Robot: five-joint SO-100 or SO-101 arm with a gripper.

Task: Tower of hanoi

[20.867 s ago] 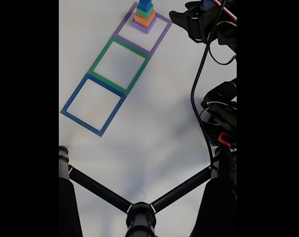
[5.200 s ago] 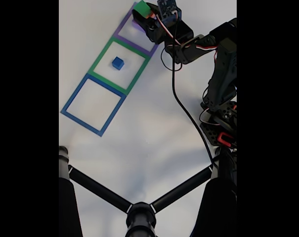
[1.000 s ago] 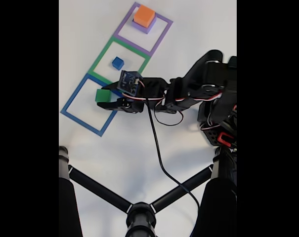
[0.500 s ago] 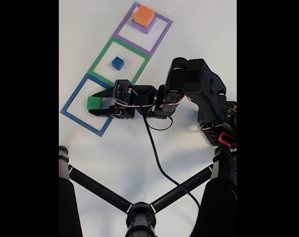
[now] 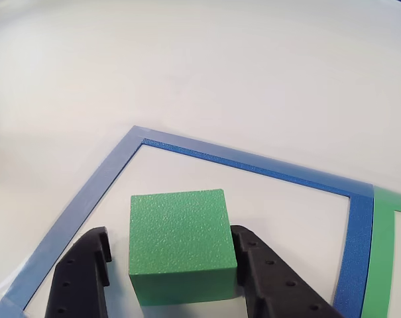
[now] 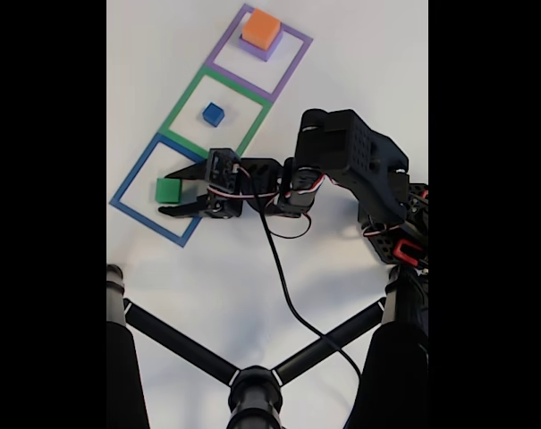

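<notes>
The green block (image 6: 167, 189) (image 5: 179, 246) rests on the white table inside the blue square frame (image 6: 131, 179) (image 5: 253, 167). My gripper (image 6: 164, 194) (image 5: 170, 237) is open with one black finger on either side of it. In the other view a gap shows between the left finger (image 5: 81, 278) and the block, while the right finger (image 5: 266, 278) stands close against it. The small blue cube (image 6: 213, 113) sits in the green frame (image 6: 182, 105). The orange block (image 6: 261, 29) lies on the purple block (image 6: 265, 51) in the purple frame (image 6: 291, 69).
The arm (image 6: 350, 161) reaches in from its base (image 6: 400, 241) at the right of the fixed view, and a black cable (image 6: 283, 286) trails from it across the table. Black tripod legs (image 6: 252, 366) cross the bottom of that view. A strip of the green frame (image 5: 392, 265) borders the blue one.
Earlier the gripper carried the green block left into the blue frame and down to the table. Its fingers have since spread apart and released the block.
</notes>
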